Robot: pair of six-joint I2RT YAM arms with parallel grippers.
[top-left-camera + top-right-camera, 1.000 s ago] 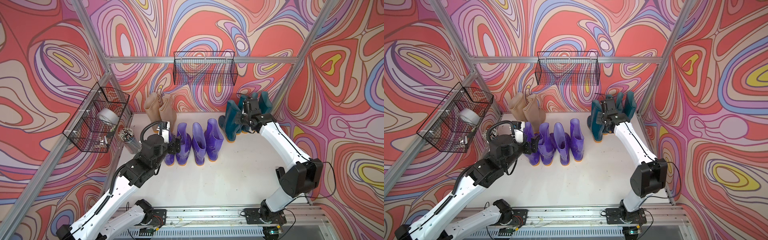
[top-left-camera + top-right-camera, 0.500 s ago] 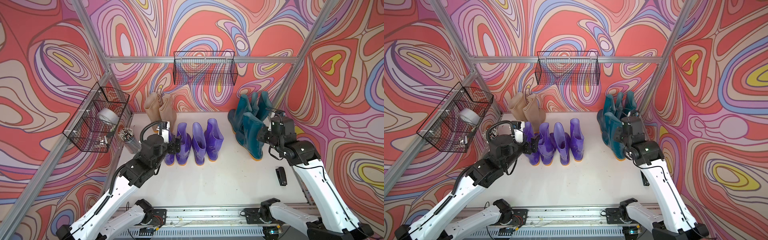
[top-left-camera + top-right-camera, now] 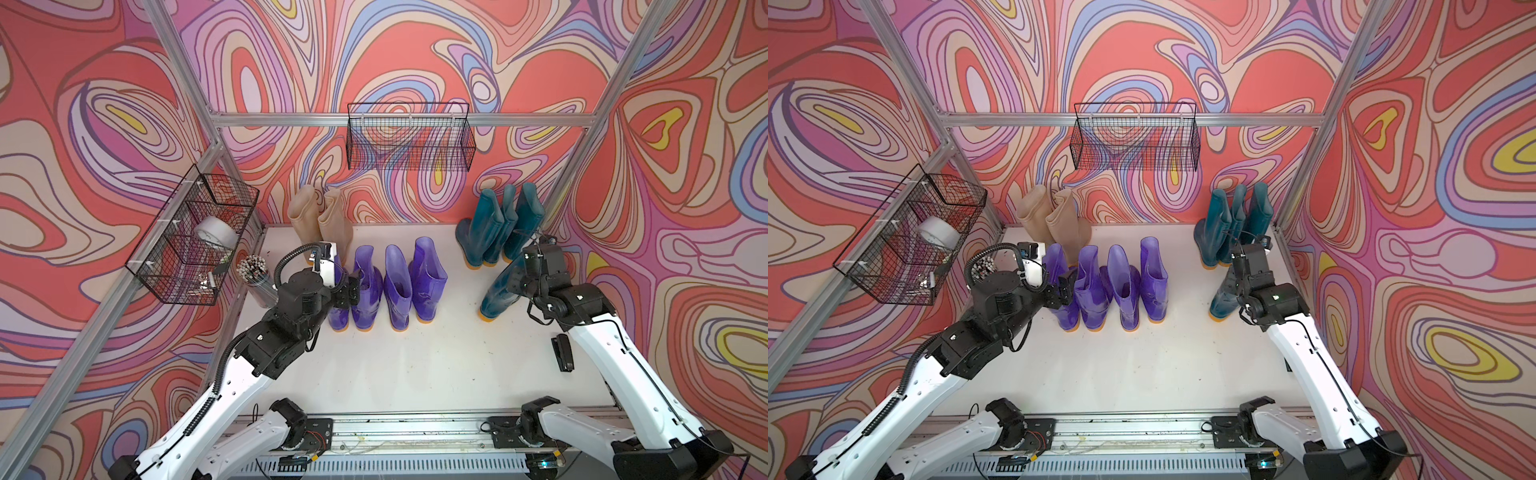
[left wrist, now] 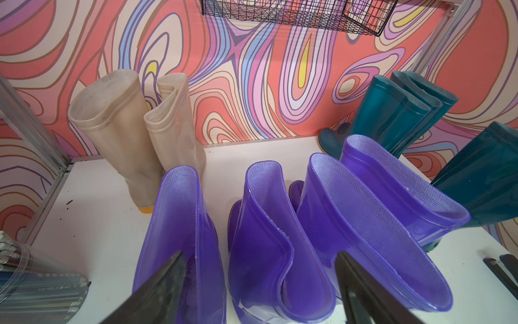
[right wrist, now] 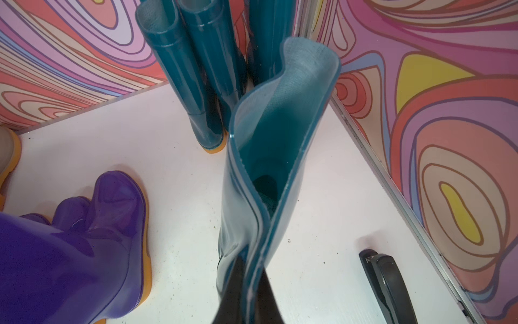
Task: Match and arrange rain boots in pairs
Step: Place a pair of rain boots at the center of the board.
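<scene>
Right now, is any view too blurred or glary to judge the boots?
Both top views: sharp, evenly lit. Left wrist view: only the fingers blur; purple boots crisp. Right wrist view: mild sheen on the held teal boot, no washout.

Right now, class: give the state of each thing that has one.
purple boots: upright, in a row
beige boots: standing together
held teal boot: tilted, pinched at rim
other teal boots: upright, clustered
left gripper: open, at the purple boots
right gripper: shut on held teal boot

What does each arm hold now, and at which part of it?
Right gripper: jaws pinch the tilted teal boot at its top rim. Left gripper: jaws open, holding nothing.
</scene>
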